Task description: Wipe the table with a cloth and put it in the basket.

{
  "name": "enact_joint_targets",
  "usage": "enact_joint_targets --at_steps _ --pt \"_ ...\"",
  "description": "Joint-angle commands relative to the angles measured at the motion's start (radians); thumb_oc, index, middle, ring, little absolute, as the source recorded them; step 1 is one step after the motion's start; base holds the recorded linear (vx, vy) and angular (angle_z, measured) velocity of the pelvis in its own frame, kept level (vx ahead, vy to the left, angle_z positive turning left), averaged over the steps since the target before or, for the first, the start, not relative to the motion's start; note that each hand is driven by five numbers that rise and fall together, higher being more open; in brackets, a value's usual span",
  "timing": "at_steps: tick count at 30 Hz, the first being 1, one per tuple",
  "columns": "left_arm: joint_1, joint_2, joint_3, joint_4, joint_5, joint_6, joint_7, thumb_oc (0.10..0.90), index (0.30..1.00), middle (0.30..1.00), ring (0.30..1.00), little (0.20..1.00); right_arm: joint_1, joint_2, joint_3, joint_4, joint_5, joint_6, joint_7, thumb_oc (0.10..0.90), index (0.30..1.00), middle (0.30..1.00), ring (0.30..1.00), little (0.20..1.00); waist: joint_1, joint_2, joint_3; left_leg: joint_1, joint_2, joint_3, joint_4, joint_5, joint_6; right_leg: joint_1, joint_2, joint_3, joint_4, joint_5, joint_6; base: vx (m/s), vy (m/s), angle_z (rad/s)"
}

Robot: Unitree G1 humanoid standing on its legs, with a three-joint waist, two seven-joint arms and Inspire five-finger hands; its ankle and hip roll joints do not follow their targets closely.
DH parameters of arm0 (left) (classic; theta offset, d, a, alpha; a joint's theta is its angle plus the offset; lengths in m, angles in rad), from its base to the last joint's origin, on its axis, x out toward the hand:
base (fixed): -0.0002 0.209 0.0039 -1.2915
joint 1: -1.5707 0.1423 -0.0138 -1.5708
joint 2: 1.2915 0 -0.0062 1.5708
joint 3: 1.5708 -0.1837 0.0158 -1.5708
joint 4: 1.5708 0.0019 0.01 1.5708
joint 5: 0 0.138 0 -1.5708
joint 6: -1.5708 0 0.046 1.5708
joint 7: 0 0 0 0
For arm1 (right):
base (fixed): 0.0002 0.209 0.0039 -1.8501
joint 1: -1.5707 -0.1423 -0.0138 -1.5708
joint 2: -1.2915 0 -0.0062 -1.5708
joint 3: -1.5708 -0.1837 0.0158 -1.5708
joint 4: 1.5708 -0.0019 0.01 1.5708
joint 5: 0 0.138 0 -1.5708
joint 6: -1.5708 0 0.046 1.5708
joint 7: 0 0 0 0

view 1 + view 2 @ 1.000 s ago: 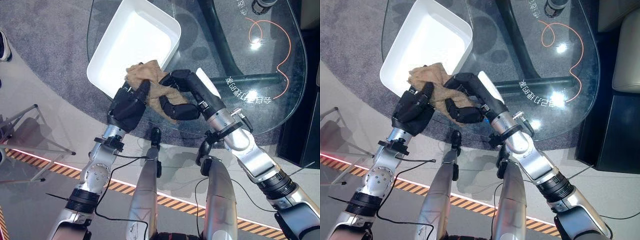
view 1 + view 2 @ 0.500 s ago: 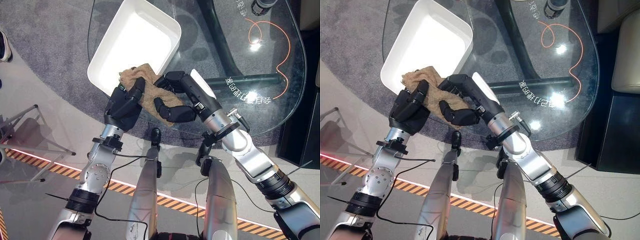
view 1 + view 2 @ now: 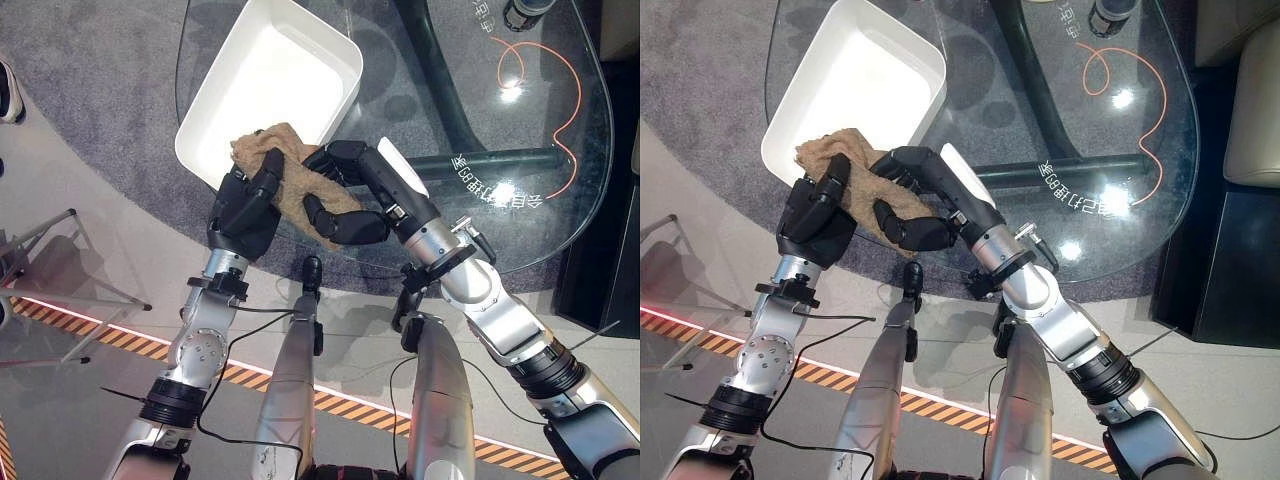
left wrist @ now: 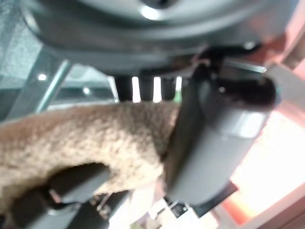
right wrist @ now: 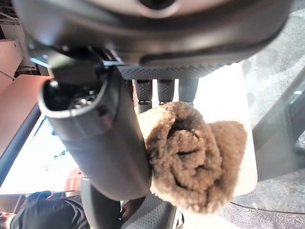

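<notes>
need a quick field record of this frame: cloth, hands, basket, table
cloth: tan cloth, bunched, held between both hands at the basket's near corner, partly over its rim
left hand: left hand, fingers curled on the cloth
right hand: right hand, fingers curled round the cloth
basket: white basket, nothing inside apart from the cloth edge over its rim
table: glass table; basket stands on it

Cloth (image 3: 845, 160) (seemingly between both hands)
</notes>
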Motion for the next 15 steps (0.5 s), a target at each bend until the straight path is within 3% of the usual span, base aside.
enact_joint_targets --at_steps 1,7,10,15 --pt "-0.053 -0.034 0.022 -0.201 0.011 -0.161 0.018 0.100 0.300 0.300 0.300 0.200 -0.116 0.071 -0.023 -0.114 0.013 -0.109 -0.013 0.800 0.900 0.900 0.900 0.900 0.015 -0.013 -0.027 0.025 -0.046 0.074 0.130 -0.088 0.071 0.066 0.032 0.009 -0.171 0.171 0.044 0.00 0.000 0.00" --pt "-0.041 -0.052 0.047 -0.207 0.125 -0.238 0.147 0.100 0.300 0.300 0.300 0.200 -0.113 0.093 -0.030 -0.111 0.003 -0.105 -0.019 0.800 0.900 0.900 0.900 0.900 0.024 -0.013 -0.027 0.021 -0.049 0.068 0.135 -0.087 0.070 0.064 0.031 0.004 -0.161 0.165 0.043 0.00 0.000 0.00" --pt "-0.042 -0.053 0.051 -0.208 0.138 -0.244 0.173 0.100 0.300 0.300 0.300 0.200 -0.114 0.095 -0.034 -0.109 0.004 -0.104 -0.018 0.800 0.900 0.900 0.900 0.900 0.025 -0.013 -0.027 0.021 -0.050 0.067 0.135 -0.087 0.070 0.065 0.031 0.003 -0.159 0.164 0.042 0.00 0.000 0.00" --pt "-0.051 -0.071 0.081 -0.178 0.223 -0.304 0.312 0.100 0.300 0.300 0.300 0.200 -0.130 0.114 -0.030 -0.087 -0.005 -0.095 -0.034 0.800 0.900 0.900 0.900 0.900 0.031 -0.015 -0.027 0.026 -0.052 0.066 0.135 -0.088 0.069 0.071 0.032 -0.001 -0.154 0.156 0.040 0.00 0.000 0.00"
